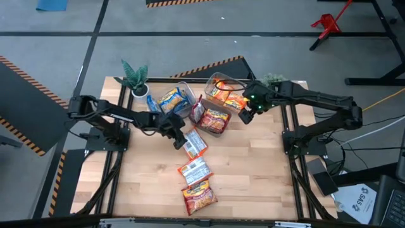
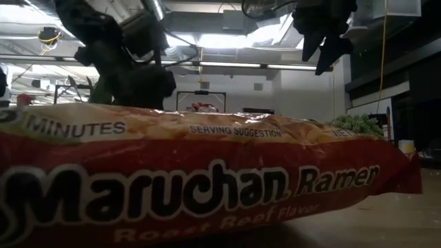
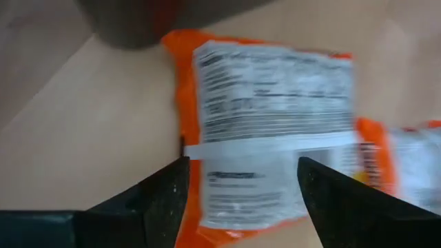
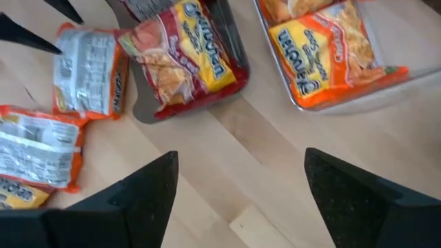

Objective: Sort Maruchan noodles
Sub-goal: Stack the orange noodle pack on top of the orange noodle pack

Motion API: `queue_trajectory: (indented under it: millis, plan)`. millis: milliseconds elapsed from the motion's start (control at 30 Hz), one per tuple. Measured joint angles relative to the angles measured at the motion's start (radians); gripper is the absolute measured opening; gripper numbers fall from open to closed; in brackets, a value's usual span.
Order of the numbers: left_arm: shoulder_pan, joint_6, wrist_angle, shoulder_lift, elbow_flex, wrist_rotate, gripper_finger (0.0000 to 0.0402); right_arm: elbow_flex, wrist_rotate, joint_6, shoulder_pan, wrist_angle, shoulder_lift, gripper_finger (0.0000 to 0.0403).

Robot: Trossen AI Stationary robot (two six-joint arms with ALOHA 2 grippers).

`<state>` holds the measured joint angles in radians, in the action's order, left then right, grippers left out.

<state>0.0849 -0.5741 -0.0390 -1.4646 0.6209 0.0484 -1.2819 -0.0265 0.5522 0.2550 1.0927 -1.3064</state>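
High view: left gripper (image 1: 178, 139) open over an orange noodle packet (image 1: 195, 144) mid-desk, long axis diagonal; right gripper (image 1: 248, 114) open, empty, beside the far-edge bins (image 1: 223, 81). Low view: red packet (image 2: 193, 179) lies flat, label upright. Left wrist view: fingers (image 3: 162, 200) straddle the packet's white back. Wooden desk (image 1: 253, 177), grey floor.

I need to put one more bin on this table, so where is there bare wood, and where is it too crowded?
Bare wood lies either side of the loose packets: toward the table edge on the right arm's side, and on the left arm's side. It is crowded along the far edge: plant, three bins, left gripper, right gripper.
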Motion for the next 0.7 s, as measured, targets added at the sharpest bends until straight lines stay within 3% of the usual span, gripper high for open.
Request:
queue_trajectory:
  millis: [133, 267, 500, 700]
  plan:
    - [0.006, -0.019, 0.040, -0.067, 0.001, -0.020, 0.0260, 0.008, 0.001, 0.001, 0.000, -0.004, 0.000, 0.0299]
    - [0.003, -0.028, 0.154, -0.127, 0.001, 0.114, 0.0260, 0.008, 0.004, 0.001, 0.000, -0.003, 0.000, 0.0298]
    - [-0.032, -0.123, 0.332, -0.258, 0.004, 0.242, 0.0257, 0.008, 0.012, 0.001, 0.000, -0.002, 0.000, 0.0298]
    - [-0.030, -0.129, 0.423, -0.296, 0.003, 0.328, 0.0211, 0.008, -0.008, -0.010, 0.000, -0.025, 0.000, 0.0298]
